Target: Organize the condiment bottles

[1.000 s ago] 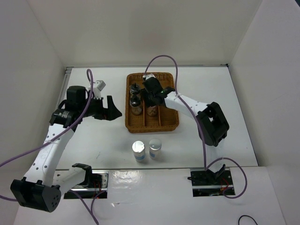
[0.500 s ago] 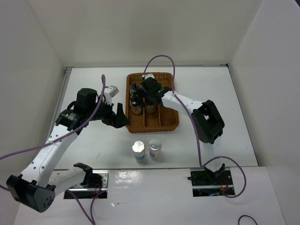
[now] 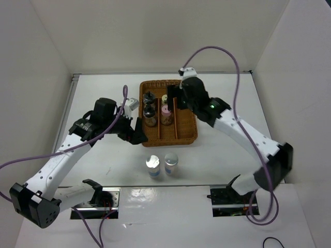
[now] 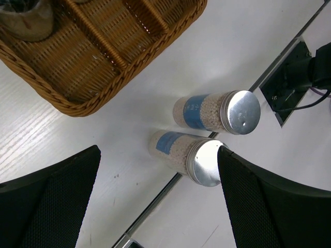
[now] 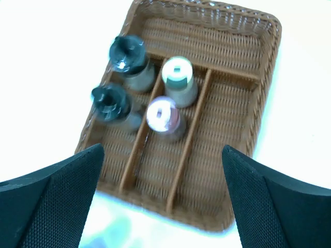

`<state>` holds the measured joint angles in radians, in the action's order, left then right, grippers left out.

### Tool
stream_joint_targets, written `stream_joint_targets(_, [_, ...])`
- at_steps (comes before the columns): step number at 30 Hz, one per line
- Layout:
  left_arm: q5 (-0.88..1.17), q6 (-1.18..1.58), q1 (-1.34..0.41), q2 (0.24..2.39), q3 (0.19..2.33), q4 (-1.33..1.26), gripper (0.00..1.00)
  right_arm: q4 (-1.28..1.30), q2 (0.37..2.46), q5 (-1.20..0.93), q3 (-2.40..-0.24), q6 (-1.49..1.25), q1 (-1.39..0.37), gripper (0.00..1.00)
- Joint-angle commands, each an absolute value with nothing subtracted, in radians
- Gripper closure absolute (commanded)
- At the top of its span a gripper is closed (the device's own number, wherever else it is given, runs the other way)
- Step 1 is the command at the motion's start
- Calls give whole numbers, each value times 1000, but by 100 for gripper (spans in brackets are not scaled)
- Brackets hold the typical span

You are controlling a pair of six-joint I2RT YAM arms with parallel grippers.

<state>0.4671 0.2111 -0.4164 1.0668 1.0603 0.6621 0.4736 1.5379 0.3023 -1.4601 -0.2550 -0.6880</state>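
Four condiment bottles stand in the wicker tray (image 3: 189, 135). Two black-capped ones (image 5: 128, 51) (image 5: 109, 99) are in its left lane. A pale yellow cap (image 5: 177, 72) and a pink cap (image 5: 163, 114) are in the middle lane. Two silver-capped bottles (image 3: 152, 164) (image 3: 171, 161) stand on the table in front of the tray. My right gripper (image 3: 176, 98) (image 5: 161, 149) hangs open above the tray, holding nothing. My left gripper (image 3: 135, 129) (image 4: 158, 151) is open by the tray's front left corner, above the silver bottles (image 4: 189, 155) (image 4: 217, 111).
White walls close in the table on three sides. Two arm-base plates (image 3: 232, 199) (image 3: 95, 199) sit at the near edge, in front of and to either side of the silver bottles. Purple cables trail from both arms.
My right gripper has opened, let go among the bottles in the tray's middle lane and lifted up and back. My left arm has swung right, toward the tray's front corner.
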Motion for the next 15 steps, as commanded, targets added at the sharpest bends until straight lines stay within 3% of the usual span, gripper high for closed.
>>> stream_joint_targets(1, [479,186,-428,1089,1072,644,1,448,1347,195,-1300,-241,-687,1])
stream_joint_targets(5, [459,209,-437,1098,1054,612,1,425,1152,5,-1123,-186,-696,1])
stream_joint_targets(9, [414,209,-446,1120,1066,621,1,478,993,-29,-999,-186,-779,1])
stream_joint_targets(15, [321,232,-446,1163,1097,663,1,526,905,-118,-940,-232,-790,1])
